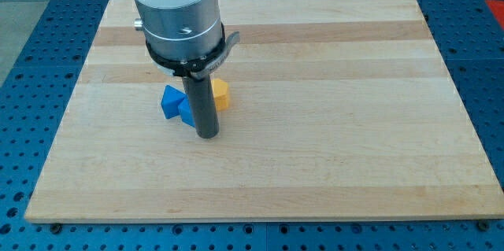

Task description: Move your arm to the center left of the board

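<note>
My dark rod comes down from the grey arm end at the view's top left, and my tip (pixel 207 134) rests on the wooden board (pixel 331 125) left of the board's middle. A blue block (pixel 175 104), of angular shape, lies just left of the rod and is partly hidden by it. An orange-yellow block (pixel 221 94) lies just right of the rod, also partly hidden. My tip is just below both blocks, close to the blue one; I cannot tell if it touches.
The board lies on a blue perforated table (pixel 31 38) that shows around all its edges. The arm's wide grey body (pixel 177 15) hides part of the board's upper left.
</note>
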`<state>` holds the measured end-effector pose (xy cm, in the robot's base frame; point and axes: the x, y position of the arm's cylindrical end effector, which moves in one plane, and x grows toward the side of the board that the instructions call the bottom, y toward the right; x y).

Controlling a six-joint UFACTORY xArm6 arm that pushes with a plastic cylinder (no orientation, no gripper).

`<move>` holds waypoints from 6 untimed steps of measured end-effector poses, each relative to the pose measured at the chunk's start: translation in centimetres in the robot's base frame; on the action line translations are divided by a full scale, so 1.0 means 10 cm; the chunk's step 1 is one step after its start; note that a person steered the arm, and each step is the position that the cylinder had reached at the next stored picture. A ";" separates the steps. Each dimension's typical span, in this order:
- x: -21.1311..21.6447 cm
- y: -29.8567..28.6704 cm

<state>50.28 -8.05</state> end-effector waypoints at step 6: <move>-0.83 -1.29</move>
